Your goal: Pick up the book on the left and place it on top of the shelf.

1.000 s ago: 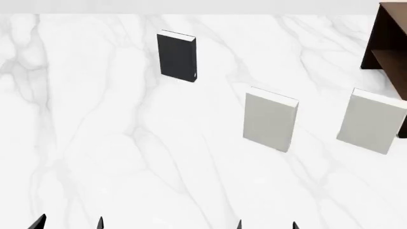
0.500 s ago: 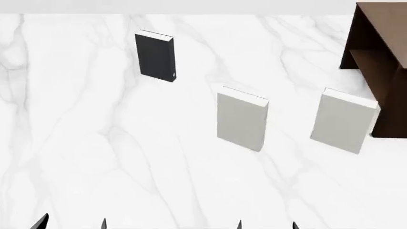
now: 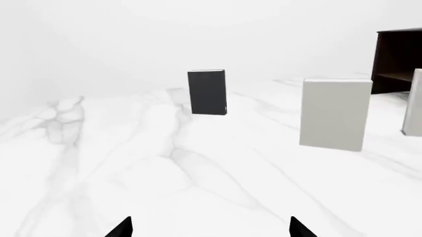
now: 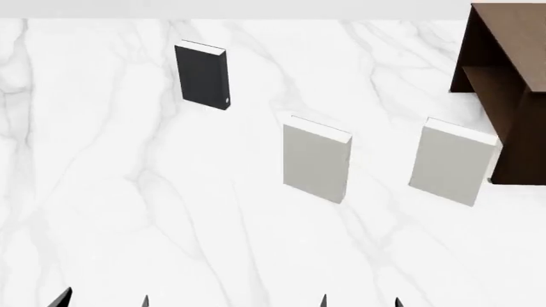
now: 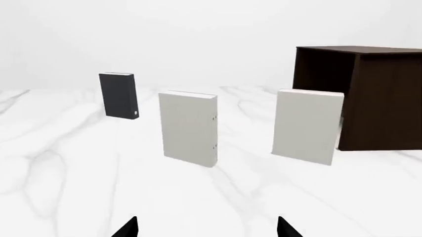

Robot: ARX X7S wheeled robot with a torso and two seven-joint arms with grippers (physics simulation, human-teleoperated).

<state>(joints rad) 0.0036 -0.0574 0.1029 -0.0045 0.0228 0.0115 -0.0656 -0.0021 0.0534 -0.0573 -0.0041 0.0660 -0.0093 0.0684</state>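
Step in hand: approach, nothing grasped. The book stands upright on the marble table, at about 11 o'clock in head view, well apart from both arms. Two light-grey books stand at 1 o'clock and 3 o'clock; the shelf sits at the far right, just beside the right-hand grey one.

Left gripper: only 2 dark fingertips show at frame bottom, spread wide w/ nothing between, so released. Right gripper: same, tips apart, empty.

Next move, my guess: left arm reaches fwd toward 11 o'clock, lines jaws across the thin spine and closes; the book is narrow and upright, so a nudge could tip it.

Hard to see: arms and gripper bodies cut off, only the tips are visible. Shelf cropped at right edge in head and left wrist views; its top board shows best in right wrist view. Pale dot near the book's lower corner is tiny.
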